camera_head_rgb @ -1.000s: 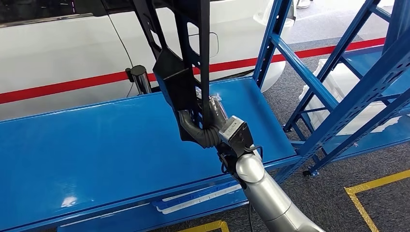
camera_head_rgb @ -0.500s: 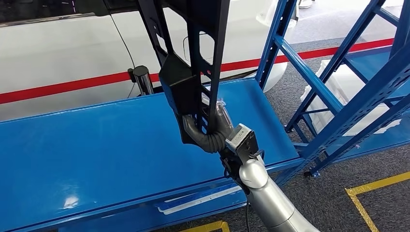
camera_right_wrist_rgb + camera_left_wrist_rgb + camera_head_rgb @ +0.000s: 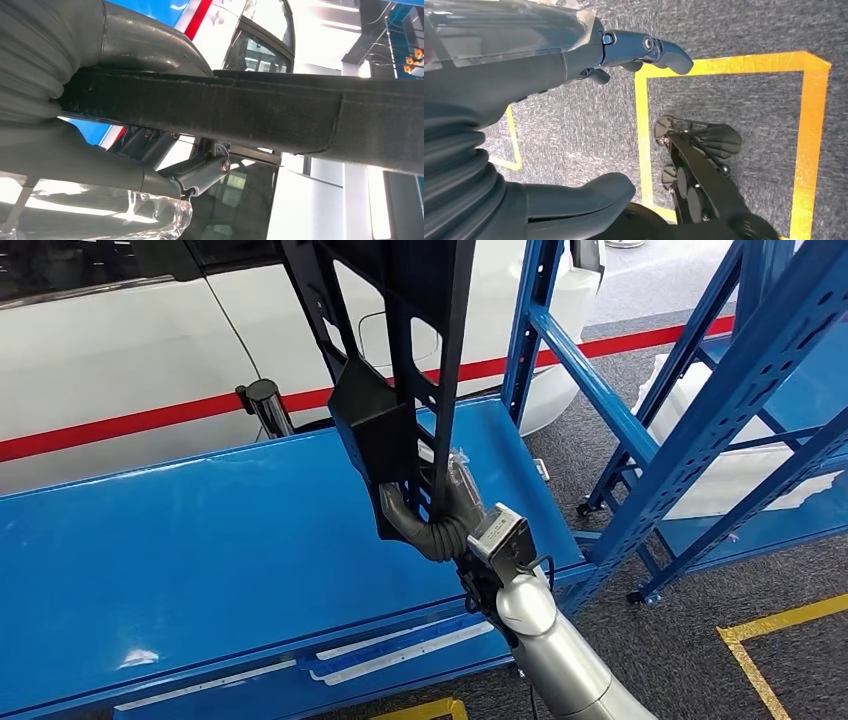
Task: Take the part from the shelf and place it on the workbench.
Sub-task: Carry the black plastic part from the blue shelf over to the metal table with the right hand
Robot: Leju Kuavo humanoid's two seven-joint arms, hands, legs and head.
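A long black frame-like part stands nearly upright in the middle of the head view, held above the blue workbench. My right hand grips its lower end, with the silver arm rising from the bottom edge. In the right wrist view the part runs as a dark fuzzy bar across the hand, whose thumb and fingers wrap it. My left hand hangs over grey carpet, holding nothing, with thumb and fingers apart.
A blue shelf frame stands to the right of the workbench, with white bagged material behind it. A white car body with a red stripe lies beyond the bench. Yellow floor tape marks the carpet at lower right.
The whole picture has shifted slightly left, so the camera has moved. The part in my right hand sits almost where it was over the workbench.
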